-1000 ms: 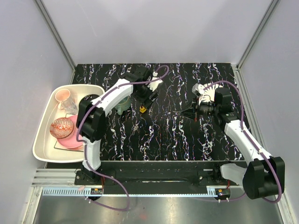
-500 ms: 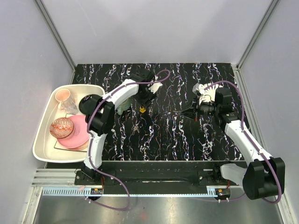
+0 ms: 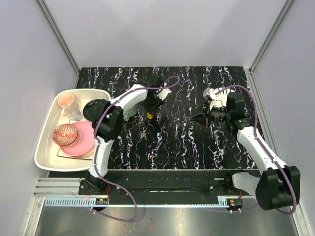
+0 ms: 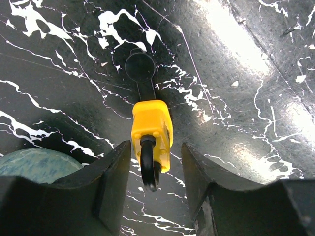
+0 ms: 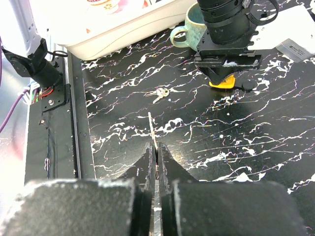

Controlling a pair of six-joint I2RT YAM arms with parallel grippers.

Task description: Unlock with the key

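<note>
A yellow padlock [image 4: 152, 130] lies flat on the black marbled table, its black shackle [image 4: 149, 167] pointing toward my left wrist camera. A black round-headed piece [image 4: 140, 66] sticks out of its far end. My left gripper [image 4: 154, 147] hangs right over it, open, one finger on each side of the shackle with a gap on both sides. From above, the padlock [image 3: 149, 115] shows just below that gripper [image 3: 151, 105]. My right gripper [image 5: 156, 150] is shut on the key [image 5: 152, 127], whose thin blade pokes forward toward the padlock [image 5: 224, 82].
A small loose bunch of keys [image 5: 160, 93] lies on the table between the arms. A green mug [image 3: 129, 110] stands just left of the padlock. A white tray [image 3: 44, 147] at the left holds a pink plate, a bowl and a cup.
The left gripper has come down over the padlock and its jaws have narrowed around the shackle. The right arm and its key have stayed put.
</note>
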